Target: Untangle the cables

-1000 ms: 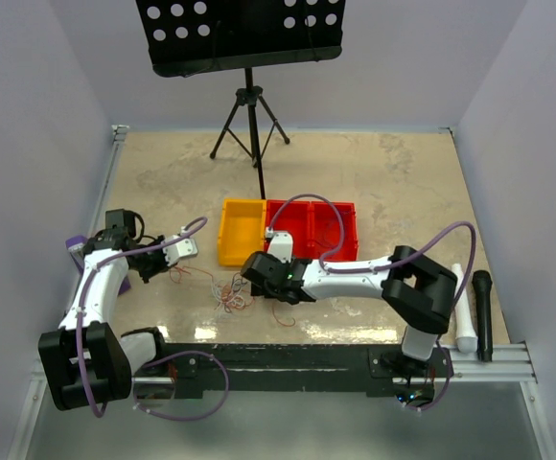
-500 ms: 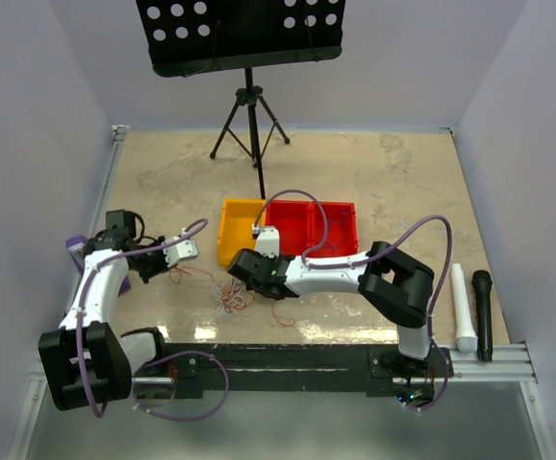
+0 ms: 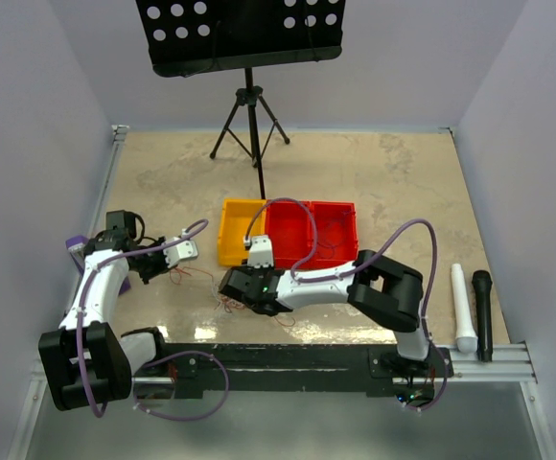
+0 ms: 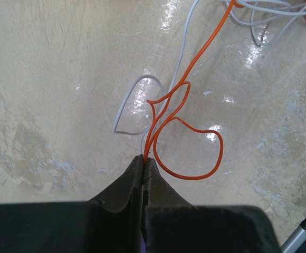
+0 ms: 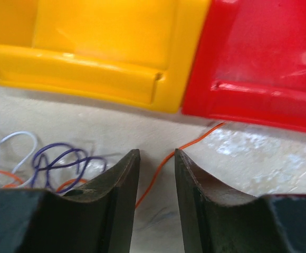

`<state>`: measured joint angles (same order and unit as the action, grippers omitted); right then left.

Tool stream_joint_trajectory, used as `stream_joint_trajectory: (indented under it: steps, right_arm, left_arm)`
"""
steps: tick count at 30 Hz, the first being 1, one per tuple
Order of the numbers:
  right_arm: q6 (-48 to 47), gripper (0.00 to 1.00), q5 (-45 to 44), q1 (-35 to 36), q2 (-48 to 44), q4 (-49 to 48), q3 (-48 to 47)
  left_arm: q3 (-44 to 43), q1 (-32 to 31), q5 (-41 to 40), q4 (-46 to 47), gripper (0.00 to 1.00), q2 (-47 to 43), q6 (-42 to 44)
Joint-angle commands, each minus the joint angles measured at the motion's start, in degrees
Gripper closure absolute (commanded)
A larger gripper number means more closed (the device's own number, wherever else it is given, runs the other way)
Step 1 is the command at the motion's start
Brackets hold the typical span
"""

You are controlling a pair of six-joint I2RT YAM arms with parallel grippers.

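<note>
Left wrist view shows the left gripper (image 4: pixel 144 161) clamped on one orange strand (image 4: pixel 221 150) while the right gripper (image 5: pixel 155 168) hangs parted over the cables (image 5: pixel 60 157), heaped on the table (image 4: pixel 53 79) before the yellow bin (image 5: pixel 89 42), so untangling seems barely begun.

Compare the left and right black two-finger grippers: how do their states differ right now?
The left gripper is shut on a looped thin orange wire; the right gripper is open, an orange strand passing ungripped between its fingers. Left sits beside the tangle; right is over it, facing the yellow plastic bin. Both hang low over the table.
</note>
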<state>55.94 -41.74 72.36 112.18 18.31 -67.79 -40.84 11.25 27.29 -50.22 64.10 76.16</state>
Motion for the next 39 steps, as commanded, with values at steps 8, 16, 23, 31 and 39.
stream_joint_trajectory:
  steps: [8, 16, 23, 31, 39]
  right_arm:
    - [5.66, 0.68, 9.39, 4.46, 3.84, 8.16, 5.47]
    - [7.51, 1.0, 11.41, 4.37, 0.76, 4.2, 9.52]
    - [9.79, 1.0, 7.82, 4.37, -4.23, 6.82, 9.08]
    - [15.68, 1.0, -0.79, 4.37, -26.72, 19.12, 5.83]
    - [25.25, 1.0, -13.18, 4.37, -43.87, 38.53, -4.0]
  left_arm:
    - [-1.61, 0.44, 1.54, -0.85, 1.0, -1.08, 1.97]
    - [-2.23, 0.36, 1.45, -1.55, 1.0, -0.99, 1.89]
    - [-2.58, 0.44, 1.1, -1.64, 1.0, -1.16, 1.97]
    - [-2.67, 0.44, 1.19, -1.29, 1.0, -0.29, 1.71]
    - [-1.61, 0.36, 0.14, -0.15, 1.0, 0.15, 1.62]
